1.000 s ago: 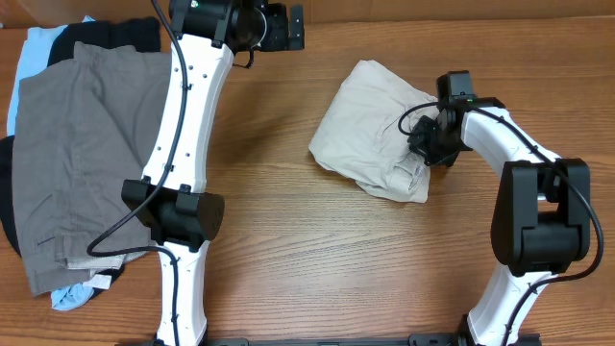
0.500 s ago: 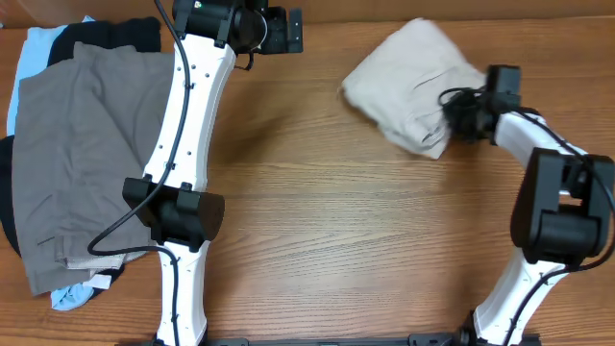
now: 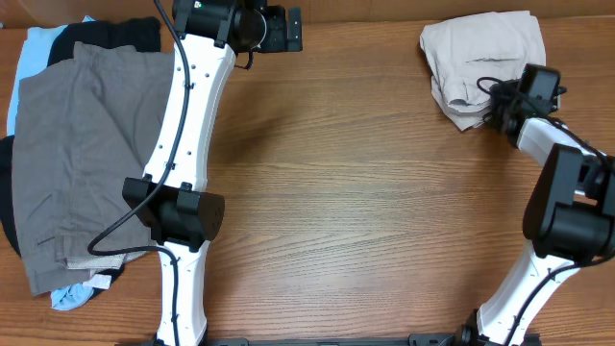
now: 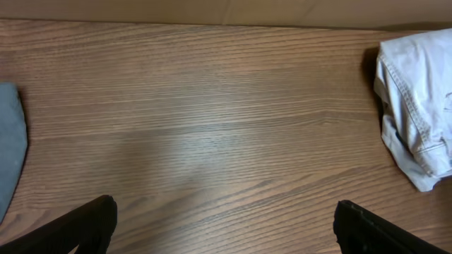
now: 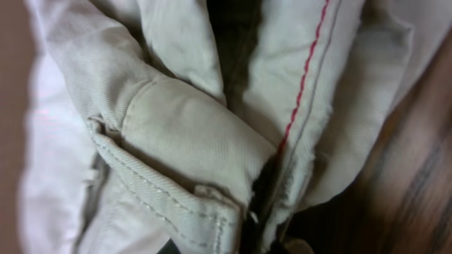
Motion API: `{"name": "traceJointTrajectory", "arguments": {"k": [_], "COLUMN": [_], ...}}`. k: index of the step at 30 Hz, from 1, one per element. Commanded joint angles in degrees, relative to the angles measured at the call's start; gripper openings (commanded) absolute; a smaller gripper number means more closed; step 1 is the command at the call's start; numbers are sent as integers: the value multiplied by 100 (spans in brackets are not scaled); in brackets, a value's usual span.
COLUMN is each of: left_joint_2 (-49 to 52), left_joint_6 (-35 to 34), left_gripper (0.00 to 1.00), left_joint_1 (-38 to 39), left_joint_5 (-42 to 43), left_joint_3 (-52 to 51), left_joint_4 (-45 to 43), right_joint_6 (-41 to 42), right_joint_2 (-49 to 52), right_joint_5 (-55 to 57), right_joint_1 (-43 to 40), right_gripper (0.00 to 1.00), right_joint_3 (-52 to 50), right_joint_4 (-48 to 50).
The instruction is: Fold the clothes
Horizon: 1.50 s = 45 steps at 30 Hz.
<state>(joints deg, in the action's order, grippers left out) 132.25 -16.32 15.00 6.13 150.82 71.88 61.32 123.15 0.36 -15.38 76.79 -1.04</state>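
Note:
The folded beige khaki shorts (image 3: 480, 53) lie at the table's far right back corner. My right gripper (image 3: 502, 99) sits at their near edge and is shut on the cloth; in the right wrist view the shorts' seams and hem (image 5: 183, 134) fill the frame and hide the fingers. My left gripper (image 3: 288, 29) hovers open and empty at the back middle, its fingertips (image 4: 88, 224) wide apart over bare wood. The khaki shorts also show at the right of the left wrist view (image 4: 417, 106).
A pile at the left holds grey shorts (image 3: 82, 154) on top, with a black garment (image 3: 106, 34) and a light-blue garment (image 3: 34, 48) under them. A blue-grey cloth edge (image 4: 8, 148) shows in the left wrist view. A cardboard wall (image 3: 384, 8) runs along the back.
My right gripper has dragged the khaki shorts from the middle right of the table up to the far right back corner. The left arm has not moved.

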Motion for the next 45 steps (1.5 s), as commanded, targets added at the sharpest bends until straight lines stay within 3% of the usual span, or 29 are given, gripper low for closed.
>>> {"name": "traceJointTrajectory", "arguments": {"k": [1, 4, 5, 6, 8, 9, 13, 18, 29, 34, 39, 45], "left_joint_2": [-35, -35, -35, -35, -35, -35, -35, -35, -35, -35, -35, -35], "left_joint_6": [107, 107, 107, 107, 107, 107, 109, 109, 109, 109, 109, 109], "left_gripper": [100, 100, 100, 100, 100, 100, 100, 100, 100, 100, 100, 100], "left_joint_1": [39, 39, 39, 39, 39, 39, 39, 37, 39, 39, 39, 39], "left_joint_5": [-81, -81, -81, -81, -81, -81, -81, -79, -79, -79, -79, -81], "left_joint_3": [-39, -39, -37, -39, -39, -39, -37, -37, -37, -39, -37, -39], "left_joint_4": [-33, -33, -35, -35, -35, -35, -33, -24, 9, 11, 11, 9], "right_joint_6": [345, 339, 317, 306, 96, -20, -289, -466, -2022, -2787, -3156, -3117], "right_joint_2": [317, 391, 391, 387, 354, 328, -44, -1025, -3748, -4708, -5145, -5108], "right_joint_5": [195, 197, 192, 168, 2, -79, -590, -621, -223, -1209, -2103, -2188], "right_joint_1": [68, 46, 28, 20, -17, -39, -175, -326, -365, -221, 101, 321], "right_gripper": [4, 7, 19, 34, 82, 100, 100, 100, 100, 100, 100, 100], "right_joint_3": [7, 7, 7, 7, 9, 9, 9, 9, 9, 9, 9, 7], "right_joint_4": [37, 35, 35, 39, 57, 57, -155, -1084, -3117, -4166, -5130, -6721]}}
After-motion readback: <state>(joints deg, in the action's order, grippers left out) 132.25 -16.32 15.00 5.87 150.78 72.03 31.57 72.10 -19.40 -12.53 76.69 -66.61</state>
